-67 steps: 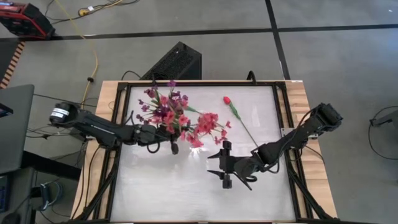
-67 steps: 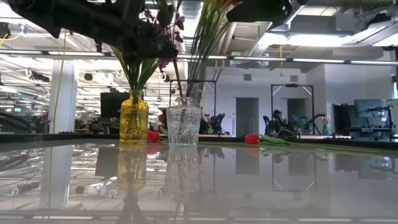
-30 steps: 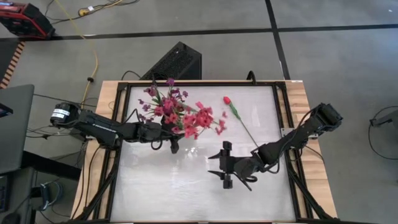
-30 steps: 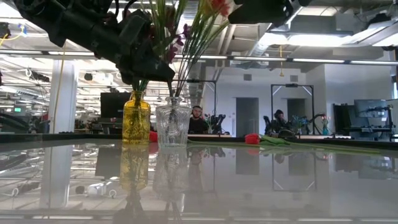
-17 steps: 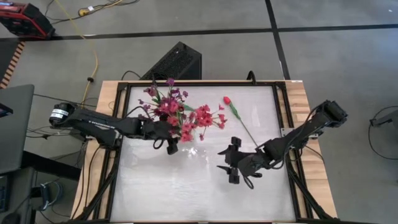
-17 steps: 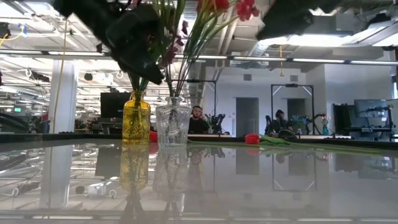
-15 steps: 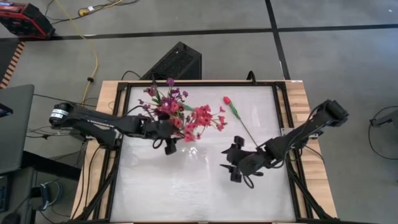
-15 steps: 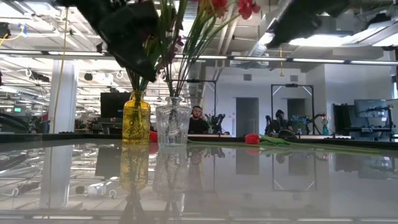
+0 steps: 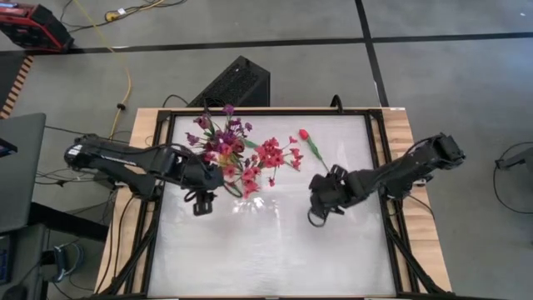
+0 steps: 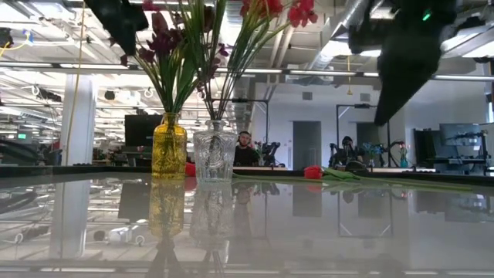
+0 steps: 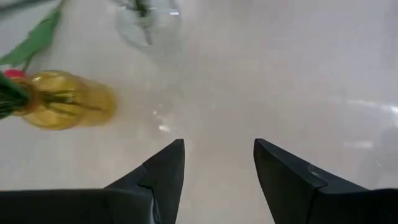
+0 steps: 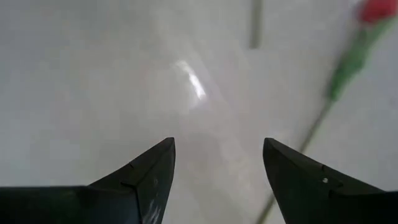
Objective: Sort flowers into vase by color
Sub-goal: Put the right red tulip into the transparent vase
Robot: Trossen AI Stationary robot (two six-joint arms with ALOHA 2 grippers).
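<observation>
Right hand (image 9: 317,210), open and empty, hovers over the tabletop (image 9: 275,250) just beside the lone red tulip (image 9: 305,134); left hand (image 9: 202,202), open and empty too, sits near the vased flowers (image 9: 241,154).

A: Occlusions, high view?
B: Both vases hidden under purple sprays (image 9: 218,137) and red-pink sprays (image 9: 268,156). Left gripper (image 9: 202,202) too small to read finger gap there.

A: Low view?
B: Blossom tops cut by upper edge. Amber vase (image 10: 167,147) and clear vase (image 10: 214,155) show whole. Red tulip (image 10: 312,172) small; stem blurs into table reflection. Both arms are dark shapes, partly out of frame. People in the background too small to make out.

A: Wrist views?
B: Left wrist: clear vase (image 11: 148,22) cut by frame edge. Right wrist: tulip (image 12: 377,9) blurred, cropped at corner.
</observation>
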